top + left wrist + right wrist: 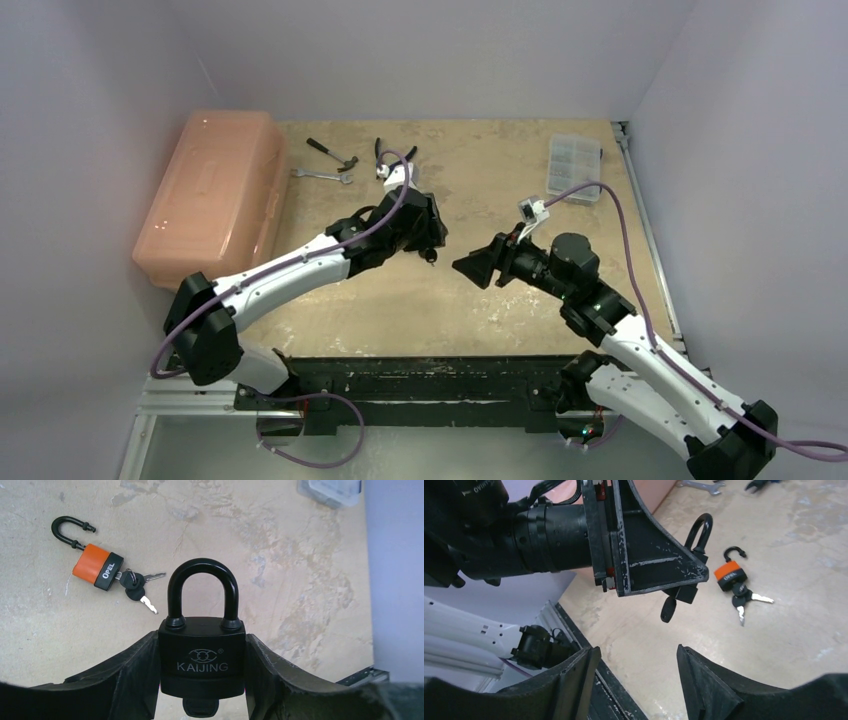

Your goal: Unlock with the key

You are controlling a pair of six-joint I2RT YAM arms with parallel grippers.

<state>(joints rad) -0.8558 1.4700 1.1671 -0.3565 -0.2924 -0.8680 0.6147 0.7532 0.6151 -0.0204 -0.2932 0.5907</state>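
Observation:
My left gripper (202, 650) is shut on a black KAIJING padlock (202, 655) and holds it above the table, shackle (202, 587) closed. A black key head (200, 707) sticks out of the padlock's underside; it also shows in the right wrist view (668, 611). My right gripper (636, 675) is open and empty, a little short of that key. In the top view the left gripper (428, 240) and right gripper (478, 268) face each other mid-table. An orange OPEL padlock (97, 567) lies on the table, shackle open, with keys (137, 587) in it.
A pink toolbox (210, 195) stands at the far left. A hammer (332, 153), a wrench (322, 175) and pliers (395, 155) lie at the back. A clear parts box (575, 167) sits back right. A black rail (430, 375) runs along the near edge.

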